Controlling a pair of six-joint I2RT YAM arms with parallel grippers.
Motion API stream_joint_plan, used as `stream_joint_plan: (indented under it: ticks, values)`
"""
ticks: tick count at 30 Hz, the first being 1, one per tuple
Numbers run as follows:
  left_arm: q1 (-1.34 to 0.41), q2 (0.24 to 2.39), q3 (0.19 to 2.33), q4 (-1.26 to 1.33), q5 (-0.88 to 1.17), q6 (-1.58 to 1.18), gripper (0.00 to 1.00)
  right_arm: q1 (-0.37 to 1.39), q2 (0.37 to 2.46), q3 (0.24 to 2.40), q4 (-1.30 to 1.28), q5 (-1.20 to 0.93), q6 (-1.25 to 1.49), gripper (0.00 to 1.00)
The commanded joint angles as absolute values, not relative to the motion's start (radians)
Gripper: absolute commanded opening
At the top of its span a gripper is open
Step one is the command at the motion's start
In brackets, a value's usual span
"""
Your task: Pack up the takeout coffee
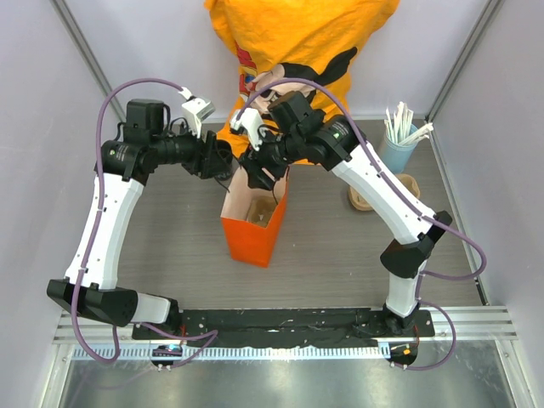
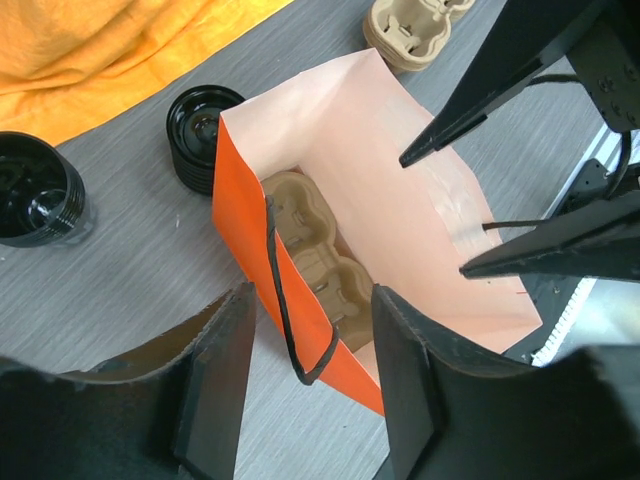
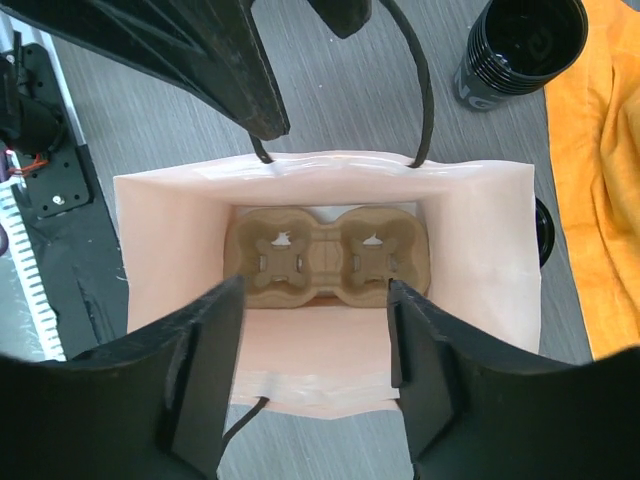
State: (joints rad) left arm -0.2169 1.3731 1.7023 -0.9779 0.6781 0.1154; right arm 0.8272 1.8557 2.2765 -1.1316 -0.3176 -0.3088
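1. Left tool [image 2: 315,300]: released, jaws wide, nothing held. In the left wrist view it straddles one top edge of the orange paper bag [image 1: 251,238]. One finger is outside the wall, the other over the opening, and the black cord handle [image 2: 290,320] lies between them. Contact with the bag: cannot tell.
2. Right tool [image 3: 315,290]: released and empty, fingers spread over the opposite rim of the bag, pointing down into the opening.
3. The bag stands upright and open at centre frame in the top view, on the grey worktop [image 1: 340,255].
4. A brown pulp two-cup carrier [image 3: 325,258] lies flat on the bag floor, both sockets empty.
5. Takeout coffee: not found in any view. It is not in the carrier and neither tool grips it.
6. A black cup [image 3: 515,45] stands on the worktop outside the bag, upper right of the right wrist view. It has pale marks on its side.
7. A short black round stack [image 2: 203,130] sits just beside a bag corner.
8. At right in the top view are a blue cup of sticks [image 1: 395,153] and a stack of spare carriers [image 1: 374,195]. Orange fabric [image 1: 297,34] is at top centre.
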Motion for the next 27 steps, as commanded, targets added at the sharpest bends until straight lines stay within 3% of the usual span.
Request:
stream_joint_plan:
  ticks: [1,8,21,27]
  values:
    - [-0.221,1.345,1.712,-0.957,0.695,0.124,0.59,0.825,1.781,2.329,-1.129,-0.345,-0.33,0.69]
    - [-0.222,1.344,1.717,-0.959,0.695,0.127,0.77,0.822,1.738,2.377,-1.111,-0.351,-0.327,0.9]
    - [-0.221,1.339,1.744,-0.985,0.729,0.146,0.99,0.759,1.661,2.375,-1.112,-0.37,-0.31,1.0]
    - [-0.222,1.33,1.752,-0.994,0.732,0.153,1.0,0.718,1.6,2.275,-1.106,-0.442,-0.314,1.0]
